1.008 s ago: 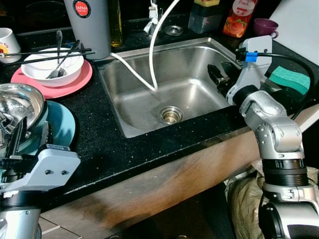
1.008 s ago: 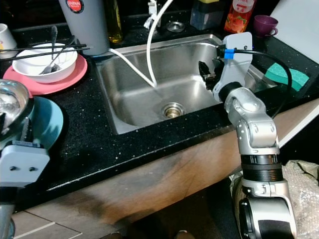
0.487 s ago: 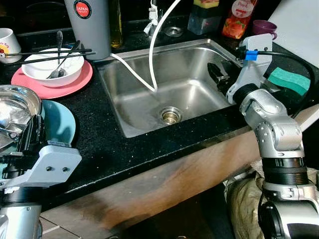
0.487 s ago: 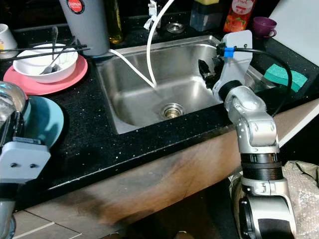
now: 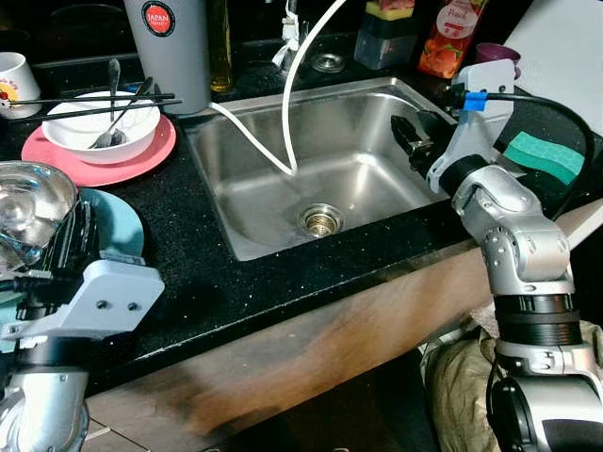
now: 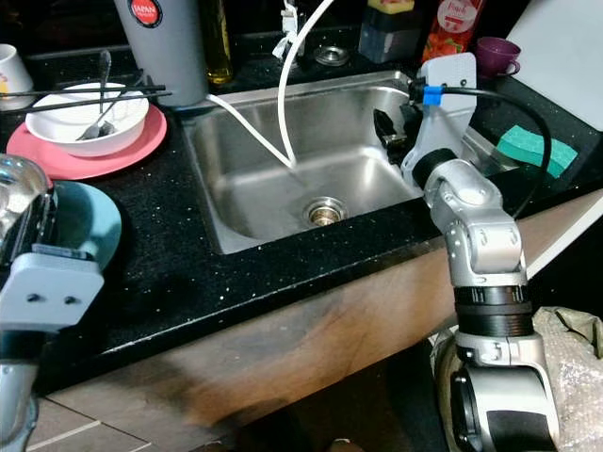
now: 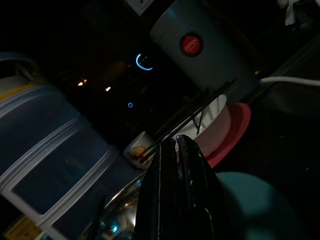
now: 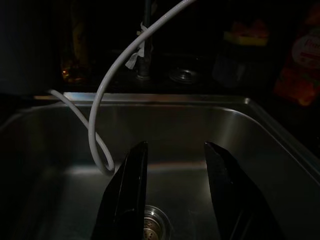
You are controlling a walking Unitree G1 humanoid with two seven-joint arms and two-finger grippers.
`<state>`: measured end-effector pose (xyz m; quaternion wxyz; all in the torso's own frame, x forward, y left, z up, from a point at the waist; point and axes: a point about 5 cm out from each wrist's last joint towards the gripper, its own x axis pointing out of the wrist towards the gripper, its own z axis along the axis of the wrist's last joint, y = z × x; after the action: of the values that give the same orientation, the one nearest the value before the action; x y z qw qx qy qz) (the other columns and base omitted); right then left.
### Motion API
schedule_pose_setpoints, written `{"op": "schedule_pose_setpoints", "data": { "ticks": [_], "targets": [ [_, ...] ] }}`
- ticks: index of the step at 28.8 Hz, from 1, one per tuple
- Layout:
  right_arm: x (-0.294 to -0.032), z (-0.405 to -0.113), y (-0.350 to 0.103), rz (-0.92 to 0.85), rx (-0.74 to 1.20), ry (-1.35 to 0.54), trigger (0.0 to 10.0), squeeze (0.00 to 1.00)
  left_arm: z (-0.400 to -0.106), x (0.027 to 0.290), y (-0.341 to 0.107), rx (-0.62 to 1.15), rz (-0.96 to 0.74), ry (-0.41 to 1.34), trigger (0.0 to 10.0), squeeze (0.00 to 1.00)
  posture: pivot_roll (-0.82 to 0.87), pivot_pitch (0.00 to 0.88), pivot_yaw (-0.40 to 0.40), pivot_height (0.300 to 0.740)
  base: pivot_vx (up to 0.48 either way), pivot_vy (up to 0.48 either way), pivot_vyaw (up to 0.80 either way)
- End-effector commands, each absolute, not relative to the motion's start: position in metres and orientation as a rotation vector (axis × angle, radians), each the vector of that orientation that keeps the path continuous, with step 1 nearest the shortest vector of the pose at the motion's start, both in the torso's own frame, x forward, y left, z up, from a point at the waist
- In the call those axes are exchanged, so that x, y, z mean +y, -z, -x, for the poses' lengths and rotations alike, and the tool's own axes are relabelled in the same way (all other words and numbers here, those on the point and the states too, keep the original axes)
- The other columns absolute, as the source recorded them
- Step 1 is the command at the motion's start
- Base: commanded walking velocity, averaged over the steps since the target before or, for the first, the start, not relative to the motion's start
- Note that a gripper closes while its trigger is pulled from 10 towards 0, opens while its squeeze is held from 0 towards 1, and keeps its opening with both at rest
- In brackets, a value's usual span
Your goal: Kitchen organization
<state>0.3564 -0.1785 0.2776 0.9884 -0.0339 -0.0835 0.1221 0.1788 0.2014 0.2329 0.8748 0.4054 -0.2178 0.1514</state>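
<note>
My left gripper (image 5: 79, 215) is shut and holds a shiny steel bowl by its rim; its fingers (image 7: 172, 150) are pressed together. It hovers at the near left of the counter, over the edge of a teal plate (image 5: 121, 226). Farther back, a white bowl (image 5: 99, 121) with a spoon and chopsticks rests on a pink plate (image 5: 146, 153). My right gripper (image 5: 408, 139) is open and empty over the right side of the steel sink (image 5: 363, 118), its fingers (image 8: 129, 185) pointing level toward the back of the sink.
A white hose (image 5: 294, 89) loops down into the sink. A grey tumbler (image 5: 170, 47) stands behind the sink's left corner, a mug (image 5: 13, 80) at far left. Bottles, a purple cup (image 5: 497, 52) and a green sponge (image 5: 545, 155) sit at right. The counter's front edge is close.
My left gripper has shifted a little forward and to the right, toward the teal plate. The right arm has barely moved.
</note>
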Motion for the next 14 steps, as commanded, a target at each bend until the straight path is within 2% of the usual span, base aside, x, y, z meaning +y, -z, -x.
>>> {"op": "schedule_pose_setpoints", "data": {
  "ticks": [1, 14],
  "targets": [
    [-0.181, -0.357, -0.283, 0.084, -0.187, -0.234, 10.0, 0.00, -0.178, 0.197, -0.239, -0.482, -0.848, -0.320, 0.0, 0.00, 0.04, 0.083, -0.078, 0.740, 0.000, 0.000, 0.00],
    [-0.182, -0.358, -0.284, 0.084, -0.191, -0.235, 10.0, 0.00, -0.181, 0.192, -0.261, -0.583, -0.852, -0.350, 0.0, 0.00, 0.04, 0.085, -0.079, 0.740, 0.000, 0.000, 0.00]
  ]
}}
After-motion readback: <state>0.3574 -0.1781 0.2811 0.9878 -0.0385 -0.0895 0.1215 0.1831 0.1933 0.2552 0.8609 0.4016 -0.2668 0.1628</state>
